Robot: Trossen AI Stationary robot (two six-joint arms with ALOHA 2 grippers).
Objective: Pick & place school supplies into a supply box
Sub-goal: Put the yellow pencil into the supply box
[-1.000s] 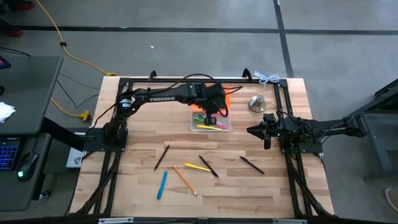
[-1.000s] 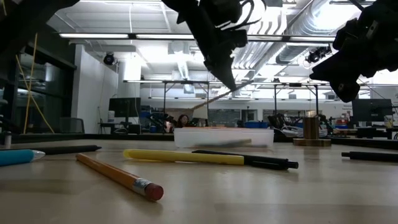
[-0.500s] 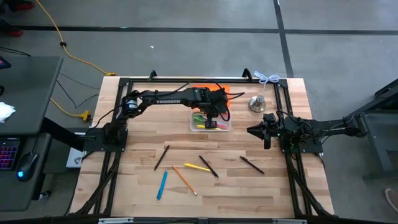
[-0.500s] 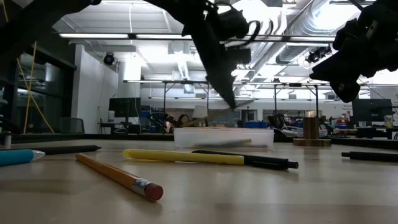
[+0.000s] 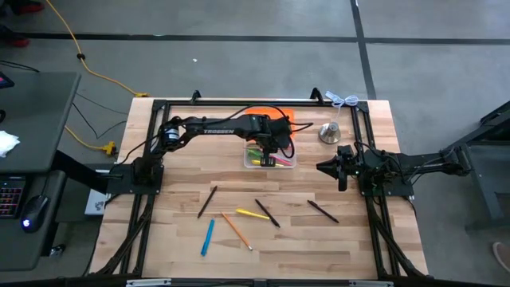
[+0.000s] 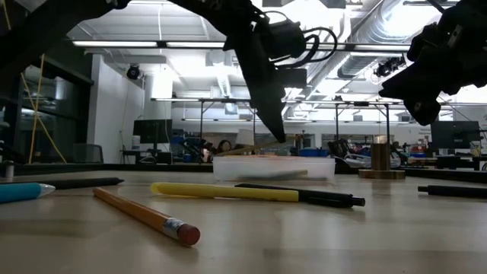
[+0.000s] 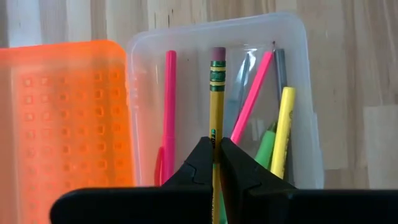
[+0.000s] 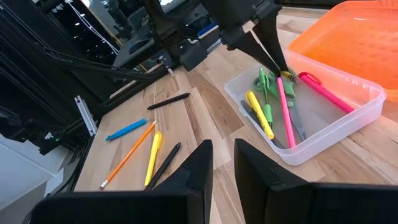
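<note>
The left hand (image 7: pixel 215 163) hangs over the small clear rectangular plastic tub (image 7: pixel 298 37), pinching a yellow wooden pencil with a pink eraser (image 7: pixel 216 93). The tub stands just beside the bright orange lid (image 7: pixel 62 112). The right hand (image 8: pixel 222 163) waits slightly parted at the desk's (image 5: pixel 351 239) right edge.

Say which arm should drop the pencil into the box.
Left. Its tool is shut on the pencil and hangs right over the box, among the pens already inside. The right tool is empty and open, parked off to the side by the table edge.
</note>
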